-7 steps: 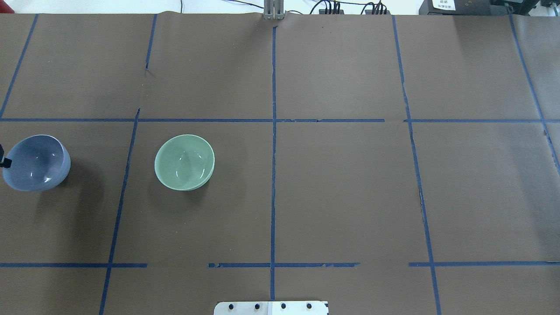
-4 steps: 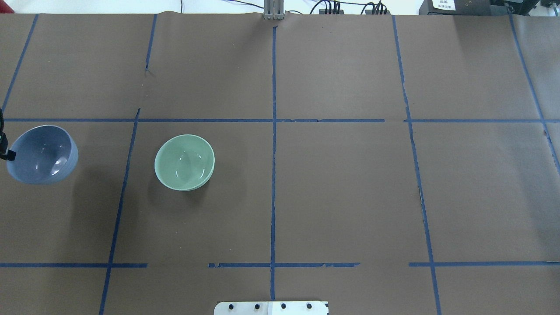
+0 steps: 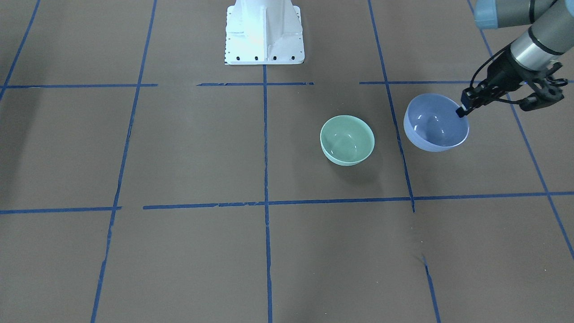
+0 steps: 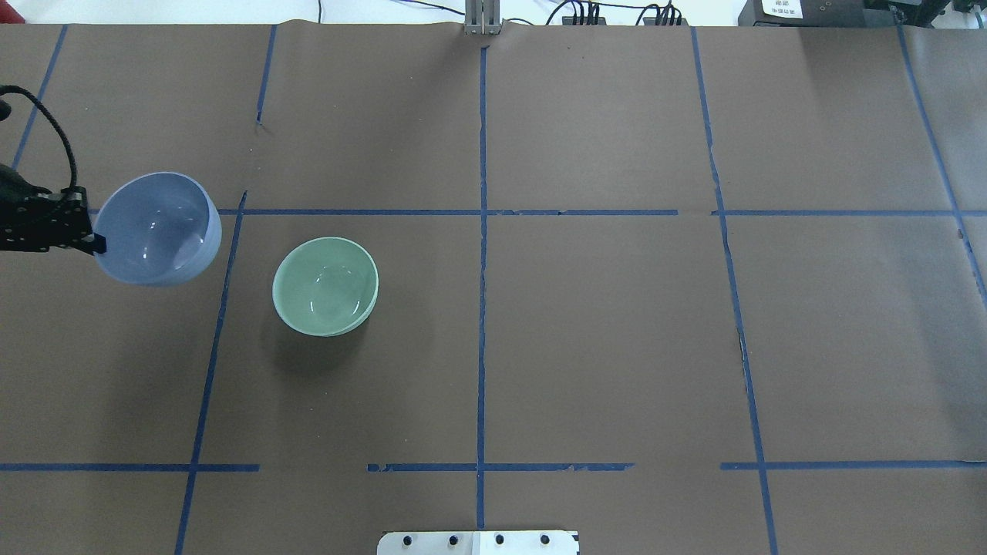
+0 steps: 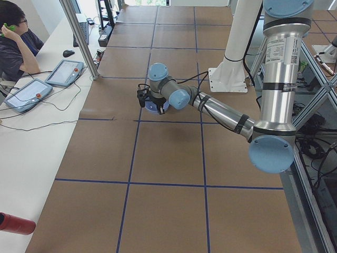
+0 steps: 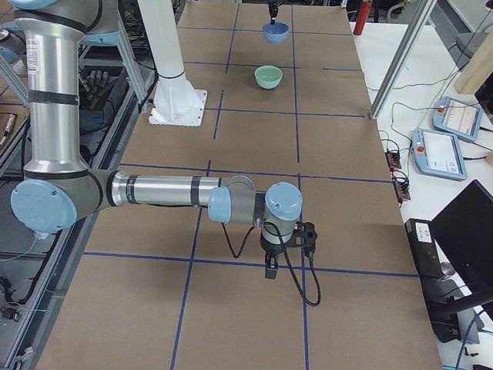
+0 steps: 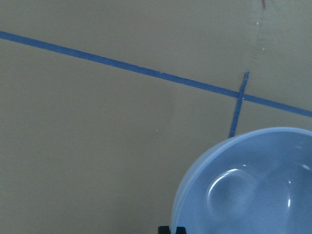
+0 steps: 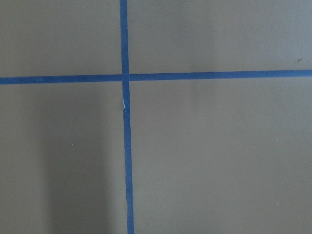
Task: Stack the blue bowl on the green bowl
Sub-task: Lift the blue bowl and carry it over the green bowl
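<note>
Brown paper table [image 4: 601, 324]. At the overhead frame's left edge we see the left gripper [image 4: 96, 243] pinching the blue bowl [image 4: 156, 229] by its rim. The green bowl [image 4: 325, 286] sits lower right of it, near, not touching. Right gripper [image 6: 271, 271], lower centre of the right-side view: fingers wide open.

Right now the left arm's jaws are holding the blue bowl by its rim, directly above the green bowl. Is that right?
Not quite. The left arm's jaws do hold the blue bowl by its rim, but it is not directly above the green bowl. It is off to one side of it, with a gap between the two. The overhead exterior view shows this.
</note>
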